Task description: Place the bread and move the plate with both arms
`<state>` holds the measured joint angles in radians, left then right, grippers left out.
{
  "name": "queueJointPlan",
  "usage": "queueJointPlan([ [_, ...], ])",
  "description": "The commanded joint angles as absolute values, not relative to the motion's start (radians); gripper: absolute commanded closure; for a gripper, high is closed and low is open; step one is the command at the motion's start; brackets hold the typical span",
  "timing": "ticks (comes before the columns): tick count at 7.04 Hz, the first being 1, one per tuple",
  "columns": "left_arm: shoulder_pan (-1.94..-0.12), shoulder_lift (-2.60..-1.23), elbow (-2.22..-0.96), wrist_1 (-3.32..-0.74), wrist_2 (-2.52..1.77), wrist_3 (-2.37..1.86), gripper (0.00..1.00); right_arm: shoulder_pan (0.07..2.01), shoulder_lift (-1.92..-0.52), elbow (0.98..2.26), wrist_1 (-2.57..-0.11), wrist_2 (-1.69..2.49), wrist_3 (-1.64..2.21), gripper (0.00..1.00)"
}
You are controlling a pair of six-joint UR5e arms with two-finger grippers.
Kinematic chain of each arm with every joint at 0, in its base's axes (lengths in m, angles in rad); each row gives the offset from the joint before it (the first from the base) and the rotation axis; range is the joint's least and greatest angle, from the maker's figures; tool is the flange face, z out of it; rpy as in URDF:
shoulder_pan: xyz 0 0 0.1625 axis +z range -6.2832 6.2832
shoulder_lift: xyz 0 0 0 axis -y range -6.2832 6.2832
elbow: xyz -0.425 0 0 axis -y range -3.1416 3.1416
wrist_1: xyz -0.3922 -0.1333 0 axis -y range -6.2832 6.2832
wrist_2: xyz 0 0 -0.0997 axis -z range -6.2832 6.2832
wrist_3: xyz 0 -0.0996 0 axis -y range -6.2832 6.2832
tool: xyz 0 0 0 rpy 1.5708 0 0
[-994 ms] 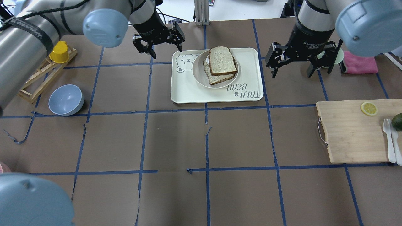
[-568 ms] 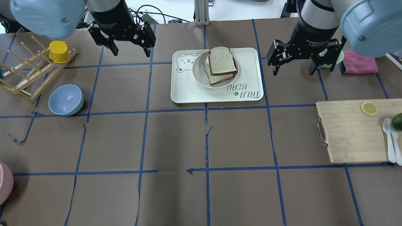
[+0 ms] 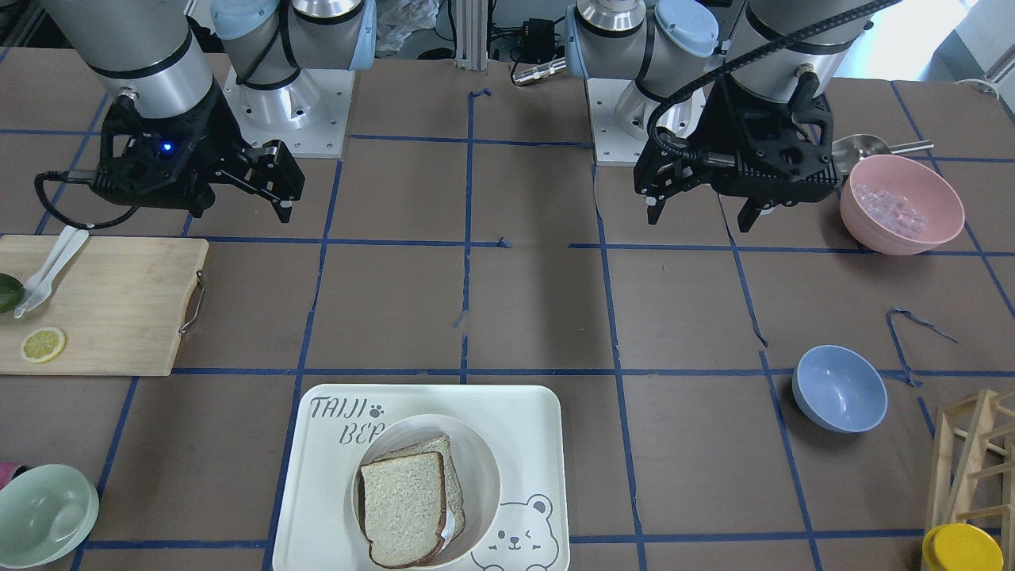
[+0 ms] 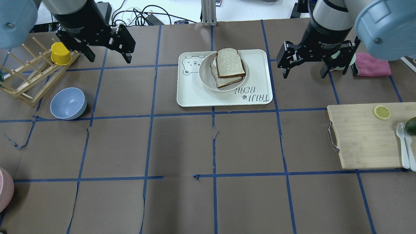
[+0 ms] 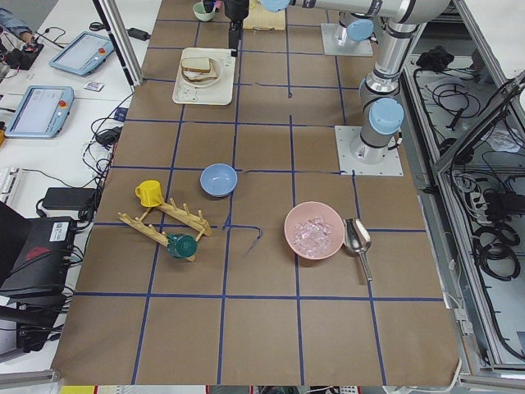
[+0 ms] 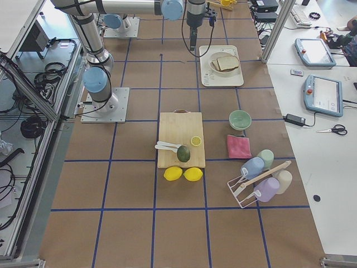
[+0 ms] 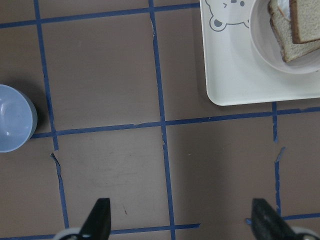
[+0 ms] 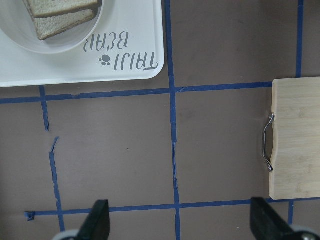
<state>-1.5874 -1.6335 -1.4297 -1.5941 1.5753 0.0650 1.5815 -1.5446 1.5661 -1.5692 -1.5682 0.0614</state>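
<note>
bread: unmoved in plate
left end effector: released, shifted toward yellow cup
right end effector: released, unchanged

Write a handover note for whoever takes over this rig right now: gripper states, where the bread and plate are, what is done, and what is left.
Left gripper: open, empty, above the table to the left of the tray.
Right gripper: open, empty, above the table to the tray's right.
Bread: lies on a second slice in the plate.
Plate: sits on the tray; neither gripper touches it.
Done: bread placed.
Left: the two-arm plate move, unless the tray is already its goal, which these views cannot show.
</note>
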Motion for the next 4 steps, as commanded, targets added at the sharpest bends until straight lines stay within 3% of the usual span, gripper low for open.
queueJointPlan([
  [1, -1.583, -1.611, -1.454, -1.591, 1.545, 0.077, 0.0, 1.582, -1.546, 1.568, -1.572, -1.568, 0.063, 0.0],
  [4, -1.578, -1.606, -1.466, -1.585, 1.546, 0.075, 0.0, 1.583, -1.546, 1.568, -1.572, -1.568, 0.071, 0.0],
])
